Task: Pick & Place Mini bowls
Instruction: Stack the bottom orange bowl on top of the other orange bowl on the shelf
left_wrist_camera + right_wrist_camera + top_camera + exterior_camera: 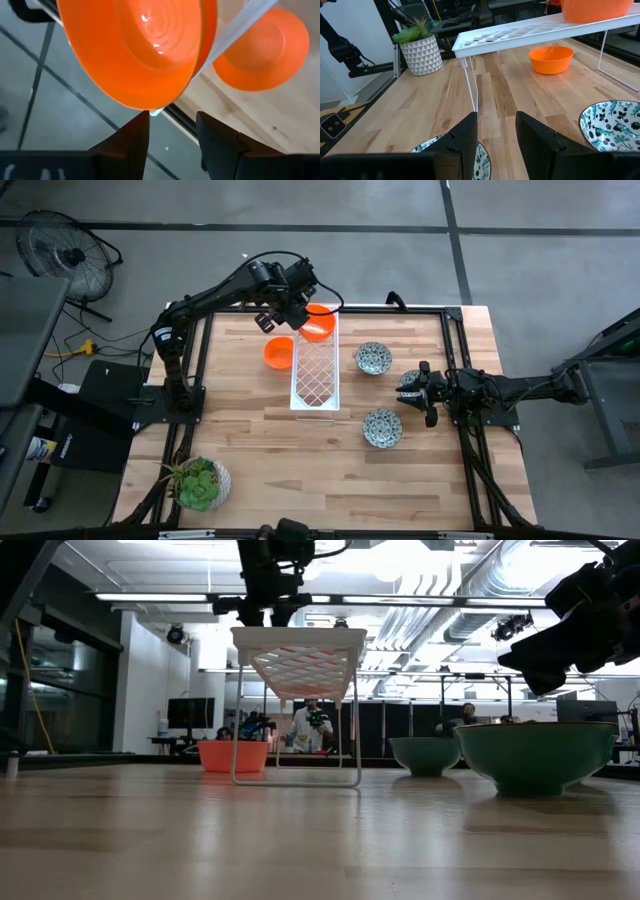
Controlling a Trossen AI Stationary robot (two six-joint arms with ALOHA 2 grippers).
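Observation:
One orange mini bowl (318,323) sits on the far end of a white wire rack (314,375). It fills the left wrist view (145,45). My left gripper (278,312) (172,135) is open, its fingers at that bowl's left rim. A second orange bowl (279,352) (551,59) rests on the table left of the rack. Three patterned bowls (373,359) (382,428) stand on the table right of the rack. My right gripper (415,388) (495,145) hovers open between them, touching nothing. One patterned bowl is partly hidden under my right gripper. My left gripper has one fingertip (142,125) right at the rim (150,107) of the orange bowl on the rack, coming slanting down from the left. I cannot tell whether it touches. The bowl rests on the rack's far end, not between the fingers.
A potted green plant (200,483) (417,47) stands at the table's near left corner. The rack (298,660) stands on thin wire legs, with room beneath it. Bare wood lies in the table's near middle (300,470). People show in the room behind (312,728).

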